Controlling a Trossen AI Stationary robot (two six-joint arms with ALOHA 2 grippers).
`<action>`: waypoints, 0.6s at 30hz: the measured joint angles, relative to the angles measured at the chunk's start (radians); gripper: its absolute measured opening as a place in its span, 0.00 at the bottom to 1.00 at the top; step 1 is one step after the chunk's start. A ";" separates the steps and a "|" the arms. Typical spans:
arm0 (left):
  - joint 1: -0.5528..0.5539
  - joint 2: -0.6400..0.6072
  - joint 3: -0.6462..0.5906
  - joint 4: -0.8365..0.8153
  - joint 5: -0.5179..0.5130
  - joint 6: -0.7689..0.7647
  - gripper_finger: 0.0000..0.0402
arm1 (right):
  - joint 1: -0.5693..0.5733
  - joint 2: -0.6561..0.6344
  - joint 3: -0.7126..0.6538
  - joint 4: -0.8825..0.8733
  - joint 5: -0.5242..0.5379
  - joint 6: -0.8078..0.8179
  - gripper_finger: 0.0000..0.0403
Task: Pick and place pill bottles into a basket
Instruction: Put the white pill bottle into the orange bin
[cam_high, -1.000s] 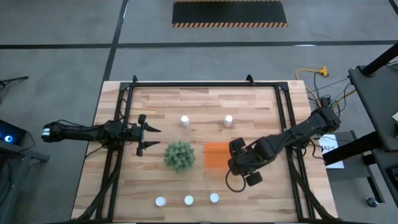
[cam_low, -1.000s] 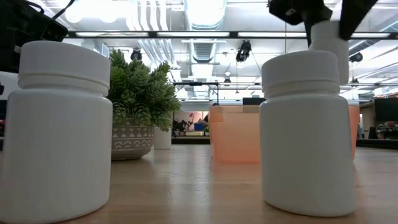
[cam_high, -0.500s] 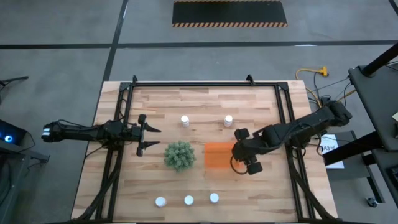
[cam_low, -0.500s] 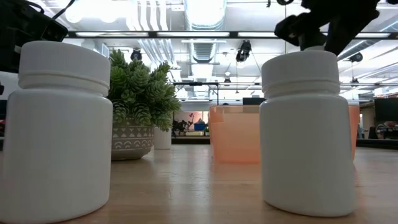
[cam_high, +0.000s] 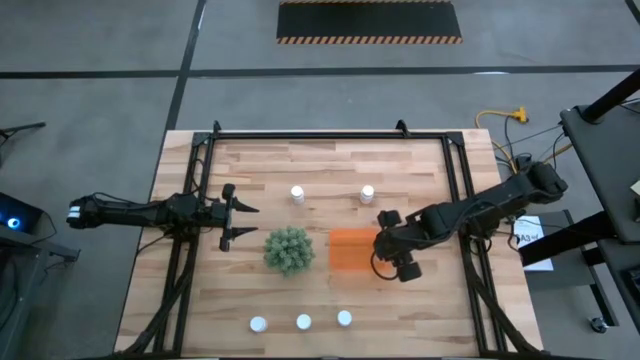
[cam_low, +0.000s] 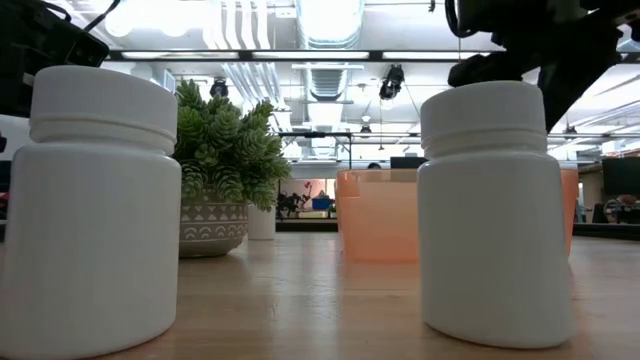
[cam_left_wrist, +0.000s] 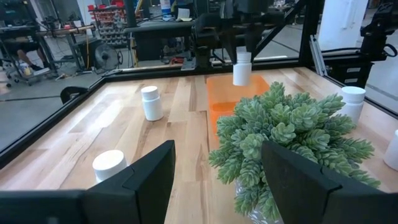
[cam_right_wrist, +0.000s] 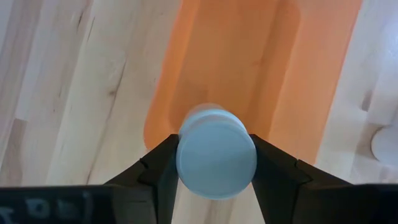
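Since a second earlier the right gripper (cam_high: 383, 243) had swung from the near right corner of the orange basket (cam_high: 349, 250) up to its right edge, carrying a white pill bottle (cam_right_wrist: 216, 151) with it; over the last half second it had hardly shifted. The right wrist view showed the two dark fingers (cam_right_wrist: 157, 169) pinching that bottle from either side, cap toward the camera, with the basket's open tray directly beneath it. The left wrist view caught the same bottle (cam_left_wrist: 241, 67) hanging upright over the basket's (cam_left_wrist: 227, 98) far end (clear of the tray floor, as far as could be told).

The basket lay near the middle of the wooden table (cam_high: 320, 160), just right of the small green potted plant (cam_high: 288, 249) and close beside it without visibly touching. Five more bottles stood on the table. Two were on the far side, one (cam_high: 297, 194) beyond the plant and one (cam_high: 367, 193) beyond the basket. Three lined the near edge: one to the left (cam_high: 258, 324), one in the middle (cam_high: 303, 322) and one to the right (cam_high: 344, 318). In the low view two of these near bottles loomed large, one at the left (cam_low: 92, 210) and one at the right (cam_low: 493, 210), with the plant (cam_low: 222, 150) and basket (cam_low: 380, 215) behind them.

The left gripper (cam_high: 240, 219) waited at the table's left side, to the left of the plant and apart from it, its fingers (cam_left_wrist: 130, 180) spread and holding nothing.
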 joint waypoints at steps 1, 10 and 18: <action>0.000 0.000 0.000 0.000 0.000 0.000 0.55 | 0.000 0.000 -0.008 0.014 0.000 0.000 0.39; 0.000 0.000 0.000 0.000 0.000 0.000 0.55 | -0.006 0.000 -0.032 0.047 -0.026 0.007 0.38; 0.000 0.000 0.000 0.000 0.000 0.000 0.55 | -0.006 0.002 -0.047 0.050 -0.030 0.002 0.38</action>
